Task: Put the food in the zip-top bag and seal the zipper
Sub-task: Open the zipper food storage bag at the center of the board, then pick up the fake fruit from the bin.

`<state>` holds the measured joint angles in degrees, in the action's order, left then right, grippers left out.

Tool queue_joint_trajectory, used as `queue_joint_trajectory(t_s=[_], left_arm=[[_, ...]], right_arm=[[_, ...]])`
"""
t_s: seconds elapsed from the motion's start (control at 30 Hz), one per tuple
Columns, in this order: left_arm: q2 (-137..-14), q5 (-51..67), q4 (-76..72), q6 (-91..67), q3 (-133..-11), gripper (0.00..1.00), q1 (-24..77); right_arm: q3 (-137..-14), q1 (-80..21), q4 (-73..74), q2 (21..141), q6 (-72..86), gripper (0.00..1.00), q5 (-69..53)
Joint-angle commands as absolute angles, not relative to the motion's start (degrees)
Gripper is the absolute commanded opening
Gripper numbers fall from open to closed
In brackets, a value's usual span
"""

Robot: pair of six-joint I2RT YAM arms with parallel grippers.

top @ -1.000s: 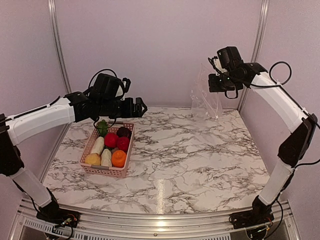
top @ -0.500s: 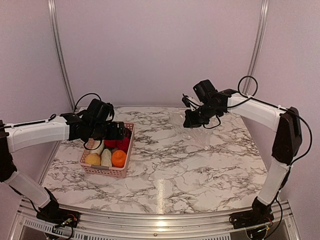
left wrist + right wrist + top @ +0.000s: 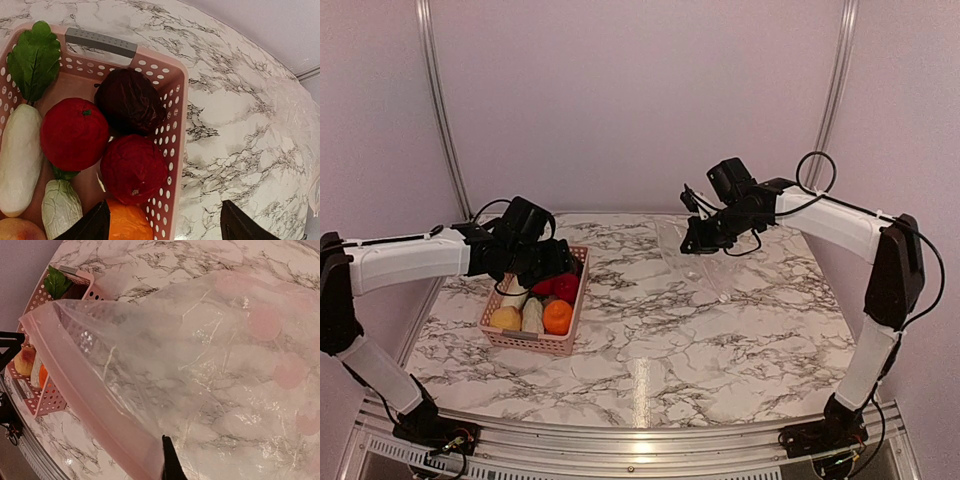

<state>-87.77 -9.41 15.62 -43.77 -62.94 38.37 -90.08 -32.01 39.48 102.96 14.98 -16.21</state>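
Left gripper (image 3: 167, 229) jaws spread over the food (image 3: 132, 167); right gripper (image 3: 696, 243) clenched on zip-top bag (image 3: 200, 365)
Overhead the bag barely shows, perhaps touching the surface (image 3: 650, 340)

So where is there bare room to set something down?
Bare marble tabletop between the pink lattice plastic basket and the clear crinkly plastic bag, and along the near edge. Crowded: the full basket under the left hand; back right, the right hand holds the bag.
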Motion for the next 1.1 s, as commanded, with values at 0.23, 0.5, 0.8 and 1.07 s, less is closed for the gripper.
queue_joint_trajectory(t_s=[0.23,0.5,0.8,1.07], left_arm=[[-90.4,-7.6,15.7,-60.0,-61.3,0.73,37.3],[-94.2,-4.9,18.5,-63.1,-63.3,0.75,34.9],[-99.9,-1.9,15.3,-64.3,-65.7,0.75,33.4],[-104.6,2.1,15.0,-64.1,-69.4,0.7,33.0]], right_arm=[[-94.0,-34.7,45.8,101.9,11.4,0.0,-5.5],[-95.8,-34.8,47.0,101.4,12.2,0.0,-7.6],[-95.6,-34.7,47.7,100.8,11.1,0.0,-9.3],[-95.9,-34.8,47.3,100.9,11.5,0.0,-10.1]])
